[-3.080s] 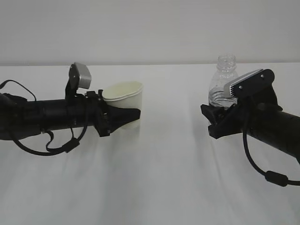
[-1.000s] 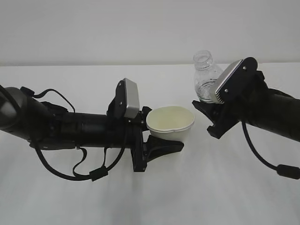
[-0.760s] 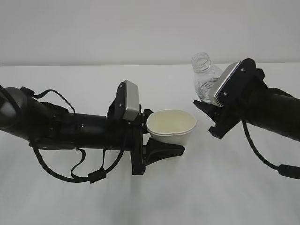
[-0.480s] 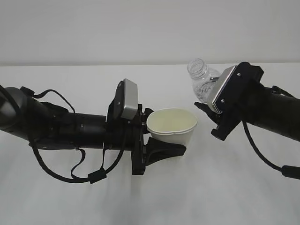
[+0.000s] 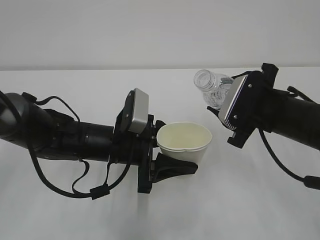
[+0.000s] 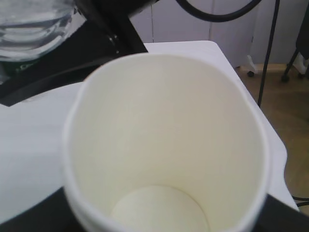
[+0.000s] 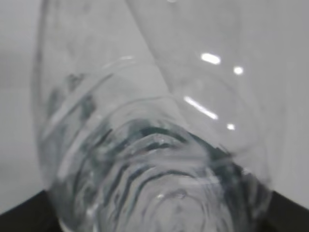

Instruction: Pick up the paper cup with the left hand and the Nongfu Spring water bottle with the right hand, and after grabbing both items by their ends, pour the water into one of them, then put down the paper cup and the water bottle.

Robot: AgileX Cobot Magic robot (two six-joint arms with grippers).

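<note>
Over the last second the right claw had tipped the water bottle further, swinging its open neck leftward until it hung above and just right of the paper cup. Both claws stood partly spread, the left claw clamping the cup's base clear of the table, the right clamping the bottle's lower end. The cup looked dry inside; pouring seemed imminent.

White table, pale wall
</note>
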